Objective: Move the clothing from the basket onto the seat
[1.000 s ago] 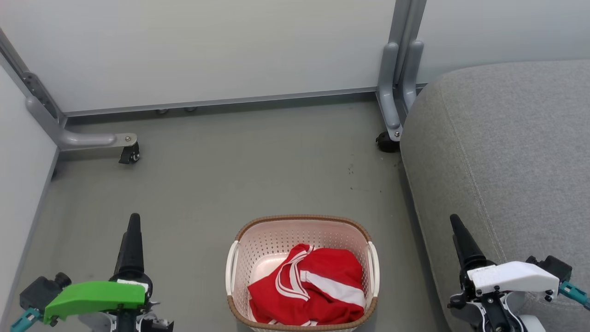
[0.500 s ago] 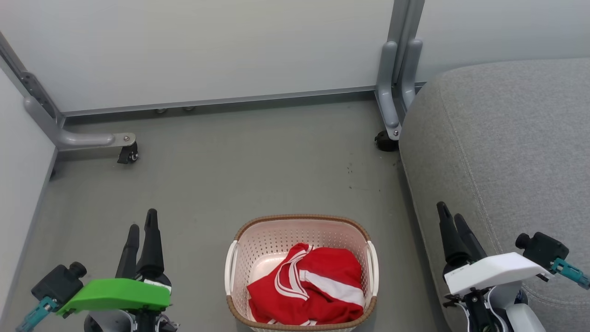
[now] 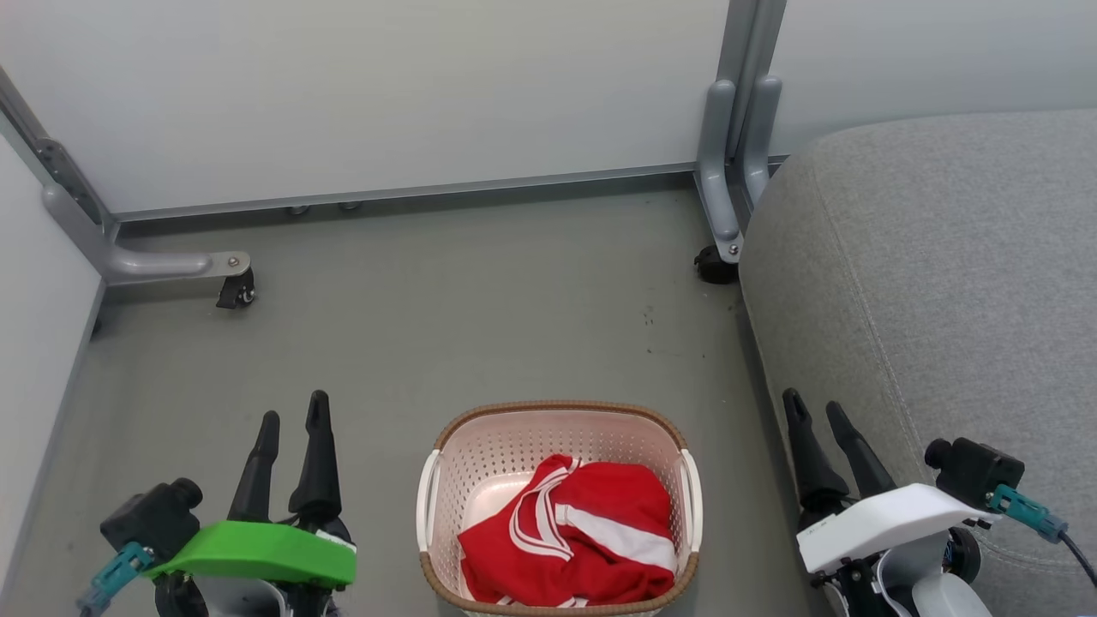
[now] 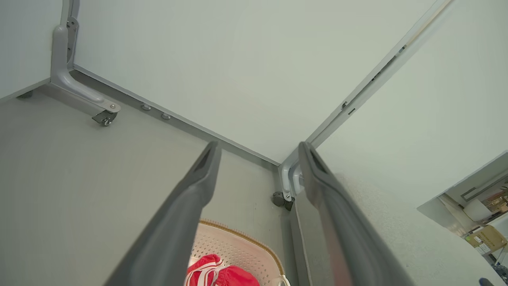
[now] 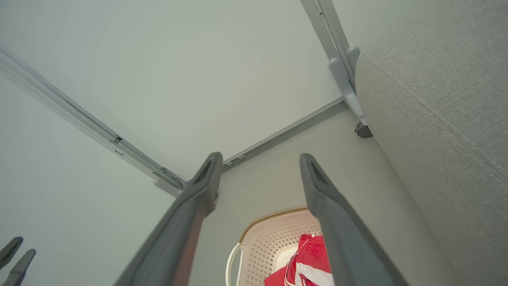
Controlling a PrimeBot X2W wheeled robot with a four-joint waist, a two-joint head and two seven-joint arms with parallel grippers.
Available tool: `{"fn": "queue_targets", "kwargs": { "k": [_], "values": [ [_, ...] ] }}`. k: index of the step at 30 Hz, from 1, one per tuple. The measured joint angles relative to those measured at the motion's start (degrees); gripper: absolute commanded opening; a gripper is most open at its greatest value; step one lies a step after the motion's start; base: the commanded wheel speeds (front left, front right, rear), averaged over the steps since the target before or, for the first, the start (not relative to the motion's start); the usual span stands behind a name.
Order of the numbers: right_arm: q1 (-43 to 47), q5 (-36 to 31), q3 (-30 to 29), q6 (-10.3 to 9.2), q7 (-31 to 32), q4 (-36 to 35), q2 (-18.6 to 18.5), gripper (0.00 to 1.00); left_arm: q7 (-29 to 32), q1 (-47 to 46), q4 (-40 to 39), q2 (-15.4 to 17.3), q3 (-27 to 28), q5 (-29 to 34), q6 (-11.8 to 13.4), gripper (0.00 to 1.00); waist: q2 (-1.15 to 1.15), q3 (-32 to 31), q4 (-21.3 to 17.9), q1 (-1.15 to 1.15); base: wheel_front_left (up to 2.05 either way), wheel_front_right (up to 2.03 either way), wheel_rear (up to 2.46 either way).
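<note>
Hovering spread wide and empty: left gripper (image 3: 296,407) left of the basket (image 3: 557,406), right gripper (image 3: 812,402) right of it. One basket, one heap of red clothing (image 3: 570,540) inside, one seat (image 3: 943,283) beside.

seat (image 3: 943,257) runs off the right edge; basket (image 4: 238,248) cut by the bottom edge.

Entry: you have no legible text, number or brand to log at this moment.
- The clothing (image 3: 570,540) in the basket (image 3: 557,428): the white on the red fabric reads as stripes and trim only.
- The cardboard box (image 4: 490,237), far lower right of the left wrist view: it carries pale stickers, too small for you to read.
</note>
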Motion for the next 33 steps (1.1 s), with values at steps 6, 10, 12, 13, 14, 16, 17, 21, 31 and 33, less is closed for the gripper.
{"fn": "queue_targets", "kwargs": {
  "k": [6, 10, 12, 13, 14, 16, 17, 21, 31, 33],
  "values": [
    [0.01, -4.12, 0.79, 0.00, -0.96, -0.25, -0.01, 1.00, -0.85, 0.20, -1.10, 0.02, -1.09, 4.99, 0.32, 1.00, 0.00, -0.06, -0.17, 0.00, 0.00, 0.00, 0.00],
    [0.05, -6.77, 1.22, 0.00, -1.67, -0.54, -0.03, 1.00, -1.63, 0.51, -1.45, 0.03, -1.79, 7.19, 0.32, 1.00, 0.00, -0.06, -0.30, 0.00, 0.00, 0.00, 0.00],
    [0.09, -8.24, 1.30, 0.00, -1.94, -0.63, -0.03, 1.00, -1.77, 0.70, -1.65, 0.03, -2.01, 8.65, 0.33, 1.00, 0.00, -0.05, -0.34, 0.00, 0.00, 0.00, 0.00],
    [0.10, -8.75, 1.32, 0.00, -2.10, -0.65, -0.04, 1.00, -1.98, 0.71, -1.67, 0.04, -2.11, 9.20, 0.33, 1.00, 0.00, -0.04, -0.36, 0.00, 0.00, 0.00, 0.00],
    [0.11, -9.42, 1.37, 0.00, -2.29, -0.68, -0.04, 1.00, -2.20, 0.71, -1.68, 0.05, -2.23, 9.96, 0.33, 1.00, 0.00, -0.02, -0.38, 0.00, 0.00, 0.00, 0.00],
    [0.13, -10.25, 1.52, 0.00, -2.50, -0.78, -0.05, 1.00, -2.40, 0.72, -1.70, 0.05, -2.48, 11.20, 0.33, 1.00, 0.00, 0.01, -0.42, 0.00, 0.00, 0.00, 0.00],
    [0.14, -10.66, 1.65, 0.00, -2.71, -0.96, -0.07, 1.00, -2.53, 0.73, -1.71, 0.05, -2.59, 12.00, 0.47, 1.00, 0.00, 0.04, -0.44, 0.00, 0.00, 0.00, 0.00],
    [0.16, -12.87, 2.12, 0.00, -3.33, -1.33, -0.07, 1.00, -3.12, 0.74, -1.82, 0.08, -3.23, 14.19, 0.54, 1.00, 0.00, 0.12, -0.52, 0.00, 0.00, 0.00, 0.00],
    [0.44, -17.48, 2.19, 0.00, -4.61, -1.64, -0.11, 1.00, -4.42, 0.88, -0.81, 0.12, -4.28, 19.62, 0.56, 1.00, 0.00, 0.01, -0.76, 0.00, 0.00, 0.00, 0.00],
    [0.64, -17.75, 2.26, 0.01, -4.90, -1.64, -0.13, 1.00, -4.70, 0.96, -0.68, 0.13, -4.38, 20.42, 0.62, 1.00, 0.00, -0.01, -0.82, 0.00, 0.00, 0.00, 0.00]
  ]
}}
